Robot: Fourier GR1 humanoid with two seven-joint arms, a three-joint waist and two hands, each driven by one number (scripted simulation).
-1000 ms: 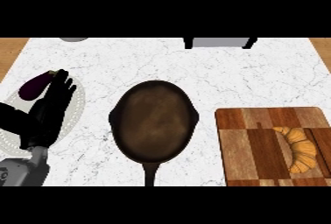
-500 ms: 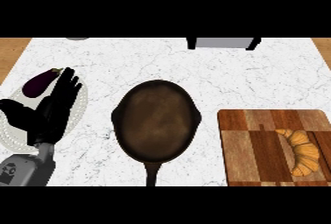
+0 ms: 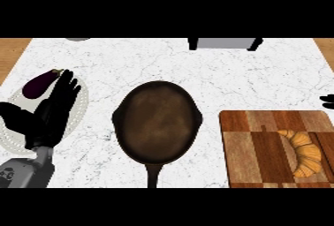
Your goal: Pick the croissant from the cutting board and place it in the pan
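Golden, ridged and curved, the croissant (image 3: 305, 154) lies on the cutting board (image 3: 254, 150) beside the pan (image 3: 157, 121); left hand (image 3: 49, 112) spread flat; right hand's (image 3: 327, 101) fingers unclear.

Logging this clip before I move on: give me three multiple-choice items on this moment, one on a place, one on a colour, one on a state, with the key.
1. Where does the croissant lie?
A. in the pan
B. on the cutting board
C. on the plate

2. What colour is the eggplant?
A. dark purple
B. bright green
C. orange

3. How does the left hand stand?
A. curled round the croissant
C. open, fingers straight, over the plate
B. gripping the pan handle

Key: 1 B, the croissant sits at the right side of the cutting board, while the pan holds nothing. 2 A, the eggplant on the plate shows dark purple. 3 C, the left hand's fingers are straight above the plate, holding nothing.
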